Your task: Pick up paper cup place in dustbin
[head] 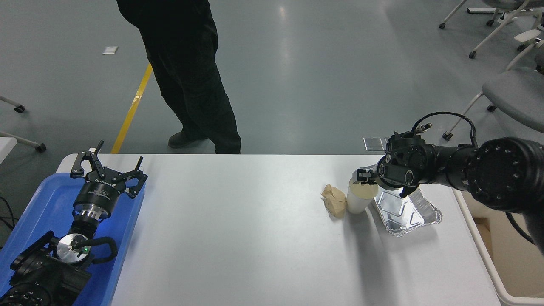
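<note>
The white paper cup [358, 200] stands upright on the white table [238, 238], right of centre, between a crumpled tan paper wad [334, 201] and a foil tray [403, 210]. My right gripper [366, 177] has come in from the right and sits low at the cup's far rim, touching or just above it; my wrist hides how its jaws stand. The beige dustbin [514, 263] is at the table's right end, mostly hidden behind my right arm. My left gripper [108, 170] is parked open over the blue tray [46, 199] at the lower left.
A person in black trousers [187, 76] stands at the table's far edge, left of centre. Wheeled chairs [510, 89] stand on the floor at the upper right. The wad touches the cup's left side and the foil tray lies close on its right.
</note>
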